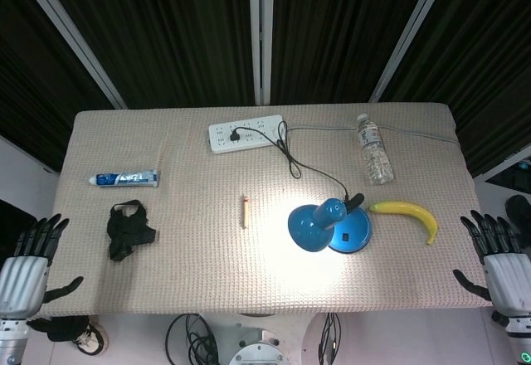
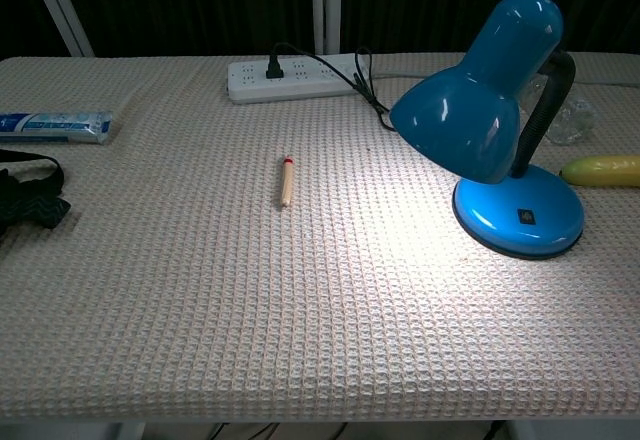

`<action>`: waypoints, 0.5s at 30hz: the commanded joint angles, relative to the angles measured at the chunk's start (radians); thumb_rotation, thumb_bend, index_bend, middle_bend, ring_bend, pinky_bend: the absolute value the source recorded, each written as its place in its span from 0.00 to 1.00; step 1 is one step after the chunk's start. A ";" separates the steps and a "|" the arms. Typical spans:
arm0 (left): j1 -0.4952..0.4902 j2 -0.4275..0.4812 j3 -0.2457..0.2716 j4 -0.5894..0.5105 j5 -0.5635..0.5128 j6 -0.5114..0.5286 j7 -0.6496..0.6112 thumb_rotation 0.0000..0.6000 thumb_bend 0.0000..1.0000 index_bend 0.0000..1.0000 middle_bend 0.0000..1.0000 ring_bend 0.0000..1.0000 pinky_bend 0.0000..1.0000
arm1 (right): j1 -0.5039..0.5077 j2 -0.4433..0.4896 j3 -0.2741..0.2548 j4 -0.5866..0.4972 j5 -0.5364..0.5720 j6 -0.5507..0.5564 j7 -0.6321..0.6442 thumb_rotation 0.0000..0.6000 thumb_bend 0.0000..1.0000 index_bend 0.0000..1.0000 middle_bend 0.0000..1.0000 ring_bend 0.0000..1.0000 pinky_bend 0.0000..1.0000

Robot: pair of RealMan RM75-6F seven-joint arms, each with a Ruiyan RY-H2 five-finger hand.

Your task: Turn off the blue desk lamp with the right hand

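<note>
Right hand (image 1: 504,267) is at the near right corner of the table (image 1: 199,274), off the edge, with fingers spread and nothing in them. My left hand (image 1: 23,265) is the same at the near left corner, also empty and apart from everything. Lamp is not yet touched and its light is on.

Farther in, right of centre, stands the blue desk lamp (image 2: 500,120), with the banana (image 1: 406,214) just beside its base on the right. On the round base I see a small dark switch (image 2: 526,217). I judge the base is stiff, smooth and rather light, so I should press straight down on the switch, gently, or the lamp may slide on the cloth.
</note>
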 commanded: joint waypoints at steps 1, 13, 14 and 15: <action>-0.003 -0.001 -0.001 -0.001 -0.001 -0.005 0.002 1.00 0.00 0.00 0.00 0.00 0.00 | 0.022 0.017 -0.009 -0.041 -0.005 -0.043 -0.028 1.00 0.07 0.00 0.05 0.09 0.12; -0.004 -0.001 0.001 -0.011 -0.004 -0.012 0.020 1.00 0.00 0.00 0.00 0.00 0.00 | 0.156 0.004 -0.069 -0.206 -0.020 -0.342 -0.198 1.00 0.00 0.00 0.96 0.94 0.88; -0.004 0.000 0.002 -0.012 -0.005 -0.012 0.021 1.00 0.00 0.00 0.00 0.00 0.00 | 0.167 -0.002 -0.068 -0.214 -0.014 -0.362 -0.217 1.00 0.00 0.00 0.96 0.95 0.90; -0.003 0.002 0.002 -0.013 -0.007 -0.012 0.022 1.00 0.00 0.00 0.00 0.00 0.00 | 0.176 -0.008 -0.066 -0.220 -0.007 -0.380 -0.240 1.00 0.01 0.00 0.97 0.96 0.90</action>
